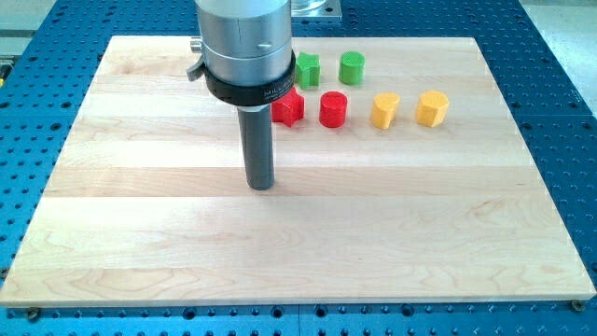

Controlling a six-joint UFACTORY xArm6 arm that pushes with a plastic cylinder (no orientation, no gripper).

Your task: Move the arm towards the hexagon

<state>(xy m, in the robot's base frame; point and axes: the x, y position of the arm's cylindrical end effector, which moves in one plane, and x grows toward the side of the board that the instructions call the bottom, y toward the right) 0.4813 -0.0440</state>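
Board: the wooden board (522, 271) lies nearest the camera at the view's bottom, on a blue perforated table (560, 37).
Hexagon: no outline is crisp; the yellow block at the far right (432, 108) looks faceted, and I take it for the hexagon, as a judgement only. It stands in the upper right part of the board, last in the lower row of blocks.
Nearest neighbour: a second yellow block (385, 110) stands just to its left, apart from it; I cannot tell its shape.
Further left: a red cylinder (333, 109), then a red block (289, 108) partly hidden behind the arm's collar.
Row above: a round green block (352, 67) and an angular green block (308, 69), near the board's top edge.
My tip: my tip (260, 186) rests on bare wood, below and left of the red block, well apart from the hexagon.
Tool state: a plain rod with nothing to open or close; it touches no block.
Step in hand: the approach, hardly begun.
Next move: slide towards the view's right and slightly up, passing below the lower row so that neither red nor yellow neighbour is nudged, and stop beside the hexagon.
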